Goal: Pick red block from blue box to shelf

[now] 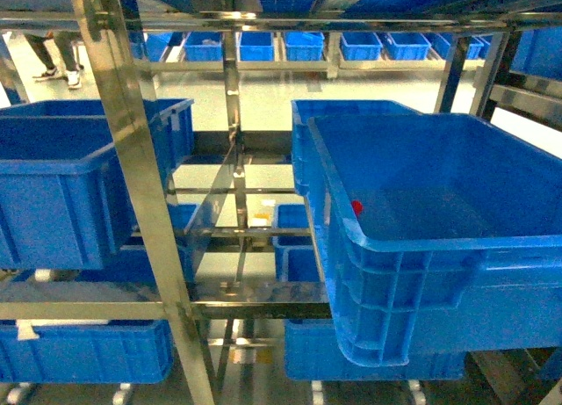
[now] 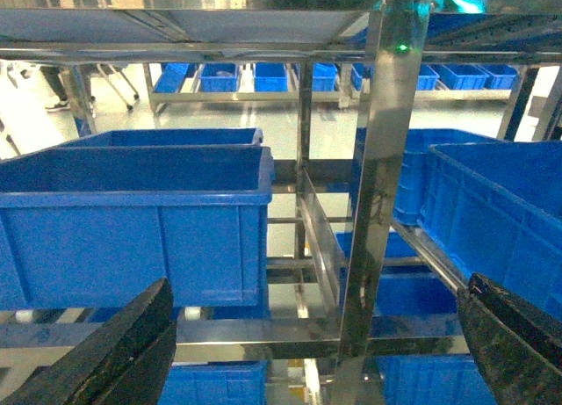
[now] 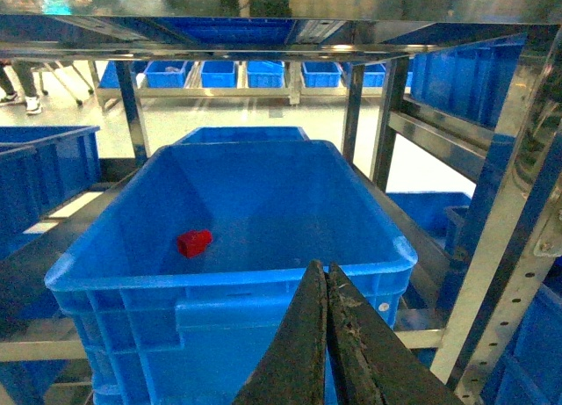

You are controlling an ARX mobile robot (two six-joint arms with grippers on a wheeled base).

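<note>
The red block (image 3: 194,242) lies on the floor of the blue box (image 3: 263,273), near its left wall; in the head view the red block (image 1: 356,207) shows against the left inner wall of the blue box (image 1: 439,238). The box rests on a tier of the steel shelf (image 1: 132,159). My right gripper (image 3: 326,266) is shut with nothing in it, its tips in front of the box's near rim and to the right of the block. Facing a shelf post (image 2: 382,159), my left gripper (image 2: 318,282) is open and empty. Neither gripper shows in the head view.
Other blue crates (image 1: 70,185) sit on the shelf's left side and lower tiers (image 1: 88,352). A perforated upright (image 3: 505,247) stands close on the right. Rows of blue bins (image 1: 303,45) line the far wall, and a person's legs (image 1: 54,54) show at the far left.
</note>
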